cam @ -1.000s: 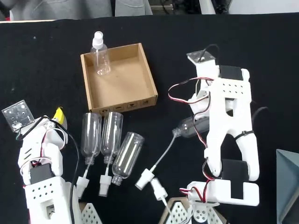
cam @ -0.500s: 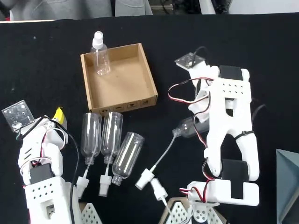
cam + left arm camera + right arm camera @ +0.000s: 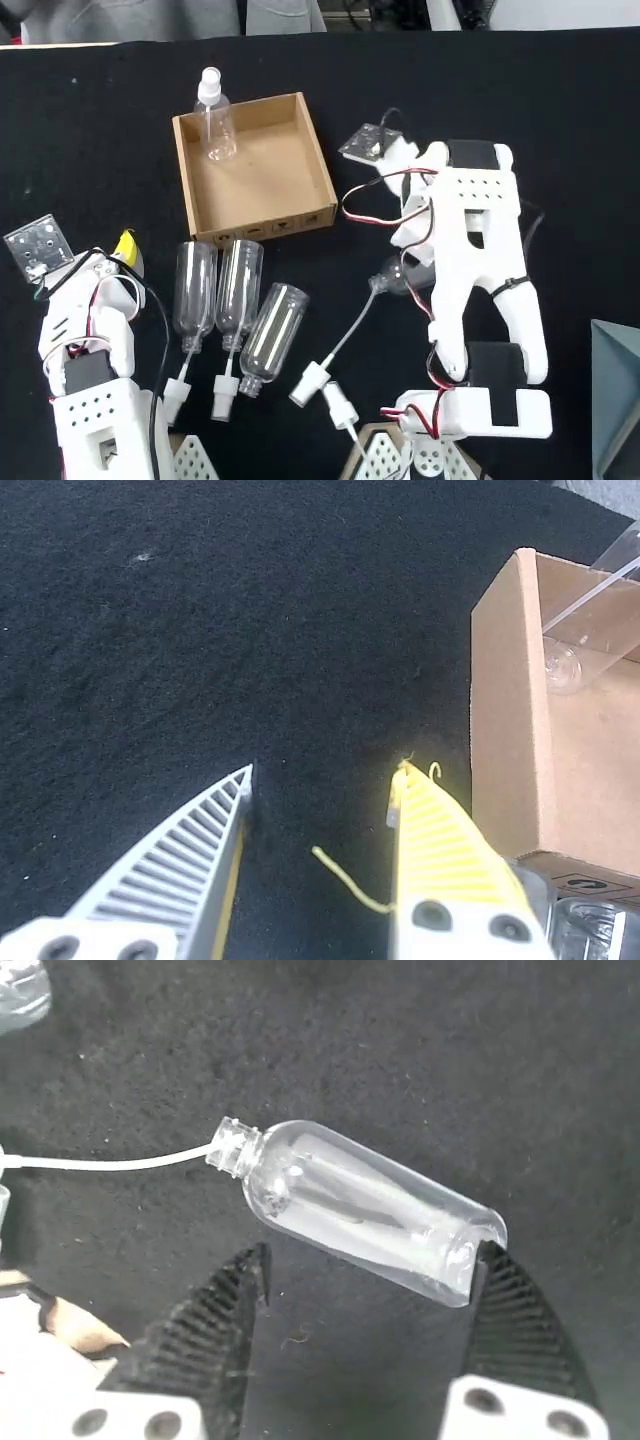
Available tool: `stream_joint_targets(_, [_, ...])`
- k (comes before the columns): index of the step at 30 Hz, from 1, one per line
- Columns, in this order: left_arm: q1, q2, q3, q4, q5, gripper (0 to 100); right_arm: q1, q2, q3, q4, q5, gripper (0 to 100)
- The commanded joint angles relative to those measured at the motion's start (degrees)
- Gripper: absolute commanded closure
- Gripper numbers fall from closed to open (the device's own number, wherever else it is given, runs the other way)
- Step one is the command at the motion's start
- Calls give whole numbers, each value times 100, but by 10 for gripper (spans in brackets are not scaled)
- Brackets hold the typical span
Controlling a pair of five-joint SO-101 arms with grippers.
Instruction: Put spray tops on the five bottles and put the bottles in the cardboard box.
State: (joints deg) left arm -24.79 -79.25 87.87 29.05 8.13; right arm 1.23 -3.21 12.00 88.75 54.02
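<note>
Swung over toward the brown cardboard box (image 3: 262,226) since a second ago: white right arm (image 3: 470,250).

From high up: one clear plastic bottle with a white spray top (image 3: 213,115) leaning at the box's far corner, bottom inside, top poking out over the wall. Three more clear bottles (image 3: 239,283) with no tops lying side by side on the black table (image 3: 500,80), just in front of the box. White spray tops (image 3: 225,392) with thin tubes lying near their necks. Fifth clear bottle (image 3: 395,272) lying half under the right arm, with a thin tube reaching its neck.

From the left wrist: left claw (image 3: 325,775) half open over bare table, holding nothing, box (image 3: 505,710) just beside it.

From the right wrist: right claw (image 3: 375,1260) open above the fifth clear bottle (image 3: 360,1205), which lies flat on the table. One finger above its bottom end, not squeezing.
</note>
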Motion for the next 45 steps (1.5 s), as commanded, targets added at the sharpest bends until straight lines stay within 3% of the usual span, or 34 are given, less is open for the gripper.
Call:
stream_joint_targets(1, [-4,-70,-84,-123,-53,794,-141,-312,-338,35,360,722])
stream_joint_targets(10, [-4,-70,-84,-123,-53,794,-132,-312,268,-281,1284,723])
stream_joint_targets(31, [-4,-70,-84,-123,-53,794,-132,-312,1165,-2013,1345,723])
stream_joint_targets(37, [-22,-70,-84,-123,-53,794,-114,-312,1446,-2048,1899,723])
stream_joint_targets(45, [-22,-70,-84,-123,-53,794,-114,-365,1420,-1855,1916,723])
